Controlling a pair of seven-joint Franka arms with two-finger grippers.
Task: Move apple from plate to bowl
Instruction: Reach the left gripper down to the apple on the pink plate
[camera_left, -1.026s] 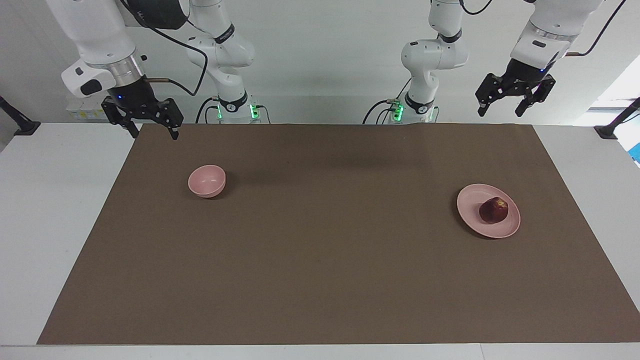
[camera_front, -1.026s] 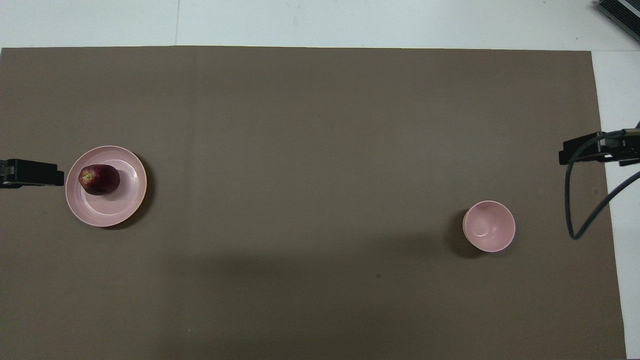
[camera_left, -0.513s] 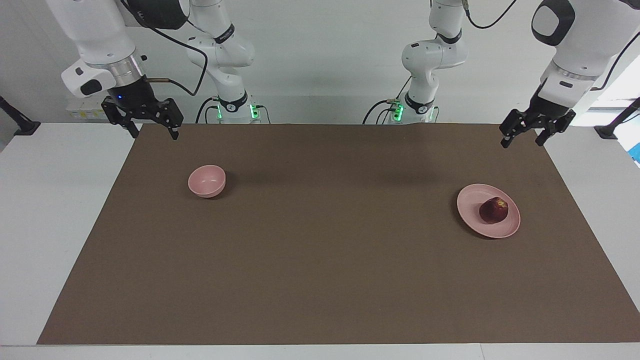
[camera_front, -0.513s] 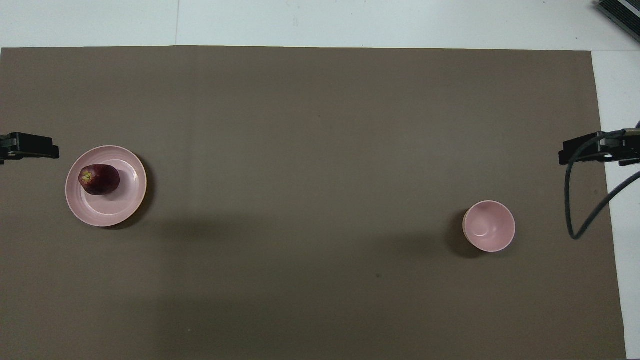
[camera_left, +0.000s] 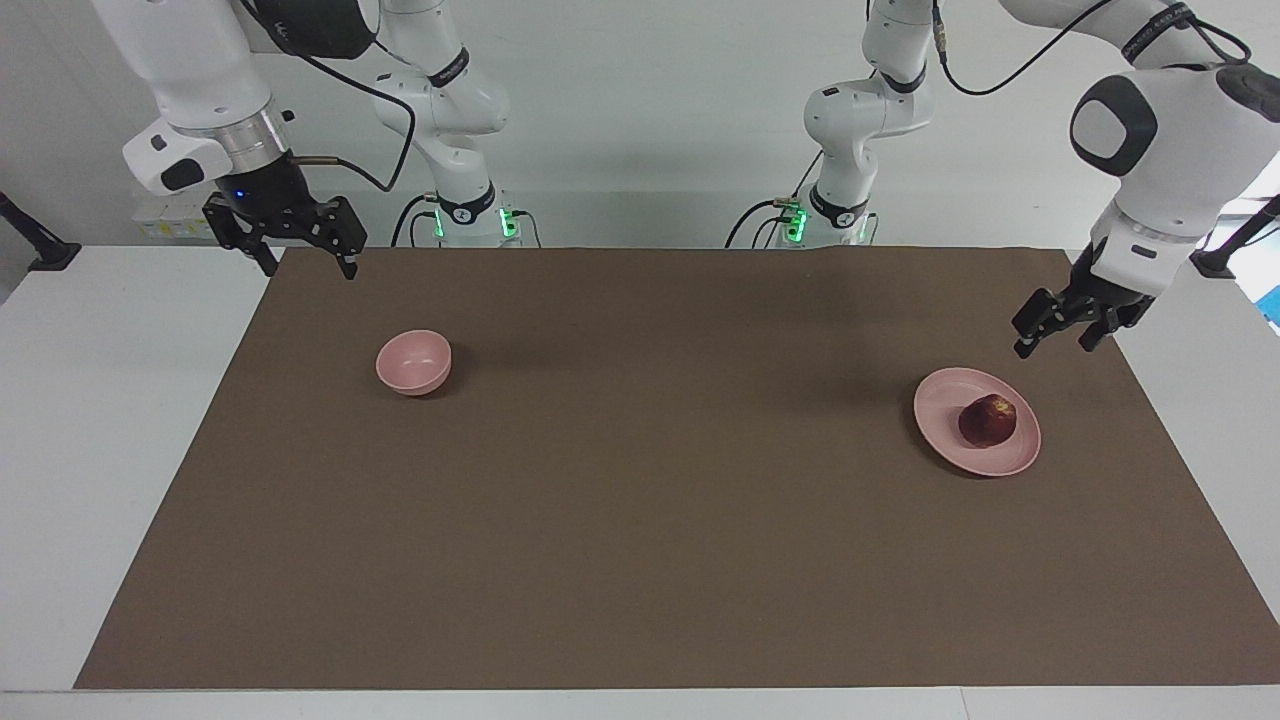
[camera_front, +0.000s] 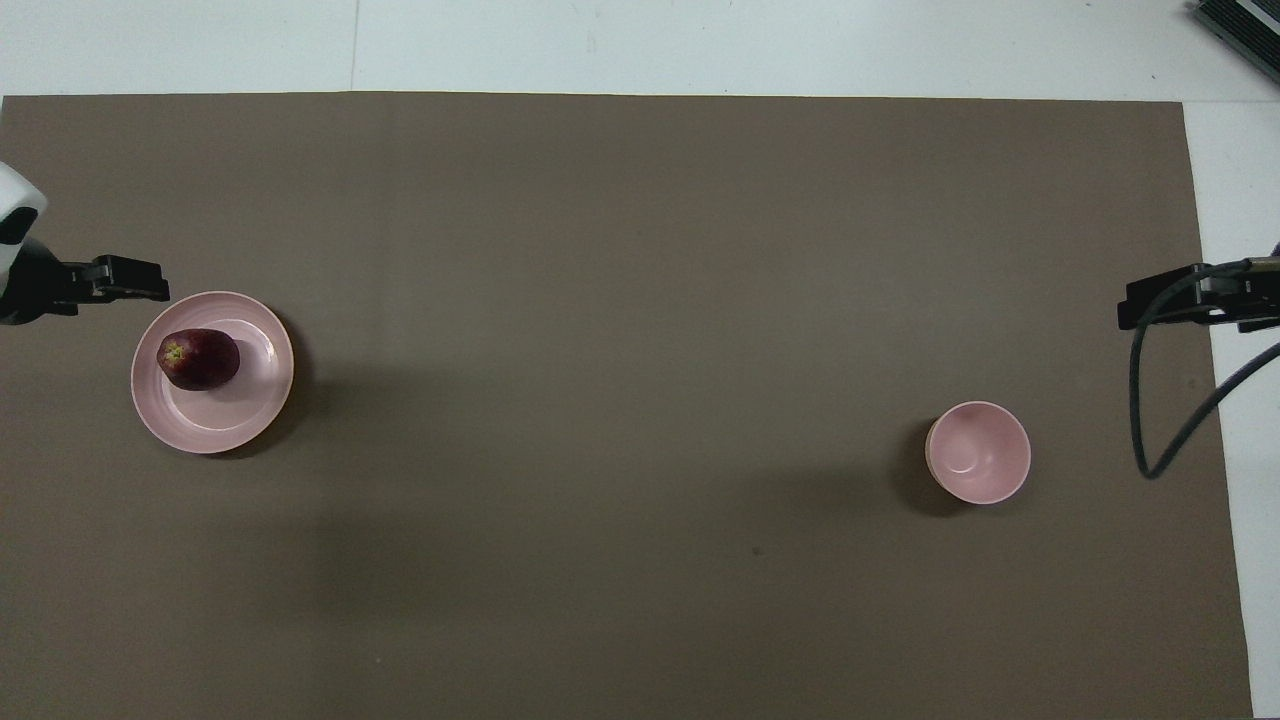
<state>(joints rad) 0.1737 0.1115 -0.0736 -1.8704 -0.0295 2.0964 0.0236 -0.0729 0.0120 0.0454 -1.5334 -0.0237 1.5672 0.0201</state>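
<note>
Pink and small, the bowl (camera_left: 413, 361) sits on the brown surface (camera_left: 660, 480) toward the right arm's end, and we see nothing in it. Above the mat's edge at that end, our right gripper (camera_left: 297, 243) hangs from a near-vertical wrist, pointing straight down, its 2 fingers spread wide with nothing between them; this arm waits. Well apart, toward the left arm's end, the pale pink plate (camera_left: 940, 400) lies flat with the dark red apple (camera_left: 987, 420) resting on it, off-centre. Our left arm bends at the elbow and slopes down toward the plate, so the left gripper (camera_left: 1052, 343) hangs tilted in the air just beside the plate's rim, touching neither plate nor apple. Its fingers stand apart and hold nothing. From overhead, the gripper's dark tip and part of the white wrist show beside the plate.
</note>
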